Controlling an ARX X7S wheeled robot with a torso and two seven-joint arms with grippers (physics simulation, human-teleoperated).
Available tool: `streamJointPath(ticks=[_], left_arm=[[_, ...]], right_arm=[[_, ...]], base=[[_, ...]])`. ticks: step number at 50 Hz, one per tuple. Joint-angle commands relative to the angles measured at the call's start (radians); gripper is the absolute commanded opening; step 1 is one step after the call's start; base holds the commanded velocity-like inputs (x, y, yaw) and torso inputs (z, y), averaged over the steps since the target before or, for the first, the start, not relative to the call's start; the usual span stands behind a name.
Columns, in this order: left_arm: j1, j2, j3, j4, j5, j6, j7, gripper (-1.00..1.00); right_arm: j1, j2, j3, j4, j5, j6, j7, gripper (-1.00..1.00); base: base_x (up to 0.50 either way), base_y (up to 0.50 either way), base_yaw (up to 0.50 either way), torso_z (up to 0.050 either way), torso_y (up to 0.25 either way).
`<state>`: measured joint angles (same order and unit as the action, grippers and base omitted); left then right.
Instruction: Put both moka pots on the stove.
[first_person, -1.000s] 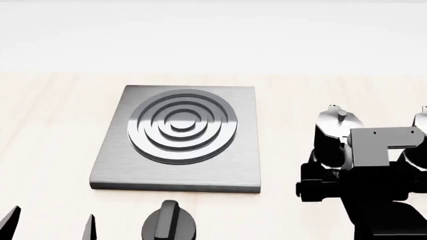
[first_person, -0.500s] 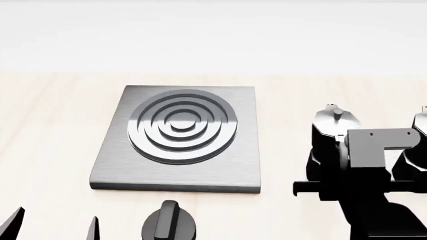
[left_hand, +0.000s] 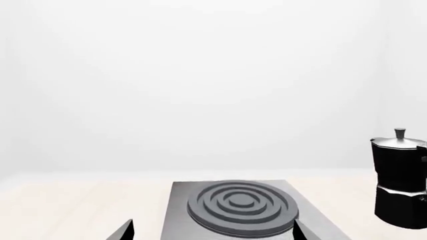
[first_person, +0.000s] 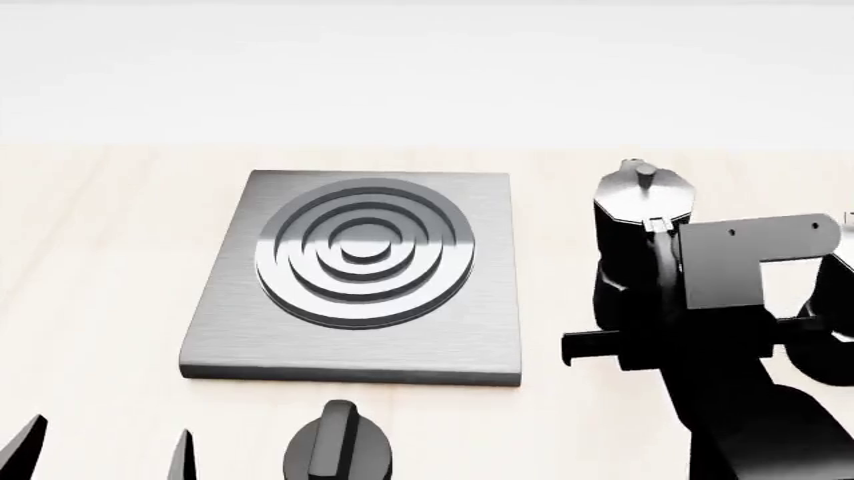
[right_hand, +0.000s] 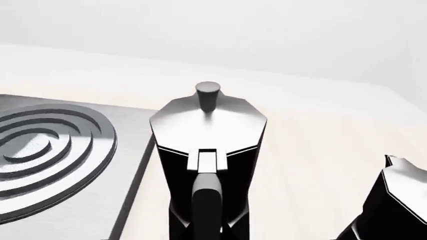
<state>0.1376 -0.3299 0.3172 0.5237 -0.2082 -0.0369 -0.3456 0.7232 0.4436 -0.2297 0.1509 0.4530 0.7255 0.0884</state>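
The stove (first_person: 489, 330) is a flat grey plate with a ring burner, lying mid-table; it also shows in the left wrist view (left_hand: 179, 212) and the right wrist view (right_hand: 130, 127). My right gripper (first_person: 641, 340) is shut on one moka pot (first_person: 638, 230) at its handle (right_hand: 207, 200) and holds it just right of the stove's right edge. That pot also shows in the left wrist view (left_hand: 400, 175). The second moka pot (first_person: 845, 240) stands at the far right, mostly hidden behind my arm; it also shows in the right wrist view (right_hand: 397, 200). My left gripper (first_person: 104, 450) is open and empty, near the stove's front left.
A squat black round knob (first_person: 340, 450) sits on the wooden table (first_person: 107, 250) in front of the stove. A pale wall runs behind the table's far edge.
My right gripper has moved left and up with the moka pot, bringing it close to the stove's right edge. The left gripper has stayed put.
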Motion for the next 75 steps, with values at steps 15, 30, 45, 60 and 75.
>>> streamJointPath(ticks=[15,30,45,60,75], left_arm=[[-0.007,-0.002,0.004,-0.009,-0.042,-0.005,0.005,1.0],[-0.006,-0.018,0.019,0.014,-0.02,-0.032,-0.005,1.0],[-0.01,-0.024,0.013,0.008,-0.013,-0.033,-0.02,1.0],[-0.013,-0.031,0.02,0.014,-0.017,-0.042,-0.021,1.0],[-0.012,-0.033,0.024,0.005,-0.021,-0.033,-0.021,1.0]], right_arm=[[0.082,-0.021,-0.019,-0.17,0.017,0.081,0.016,-1.0],[0.199,-0.086,-0.093,-0.066,-0.008,0.053,-0.031,-1.0],[0.256,-0.129,-0.137,-0.006,-0.007,0.012,-0.09,-1.0],[0.337,-0.231,-0.198,0.235,-0.054,-0.156,-0.17,-1.0],[0.379,-0.323,-0.195,0.438,-0.067,-0.339,-0.201,-1.0]], base=[[0.0,0.0,0.0,0.0,0.001],[0.0,0.0,0.0,0.0,0.001],[0.0,0.0,0.0,0.0,0.001],[0.0,0.0,0.0,0.0,0.001],[0.0,0.0,0.0,0.0,0.001]])
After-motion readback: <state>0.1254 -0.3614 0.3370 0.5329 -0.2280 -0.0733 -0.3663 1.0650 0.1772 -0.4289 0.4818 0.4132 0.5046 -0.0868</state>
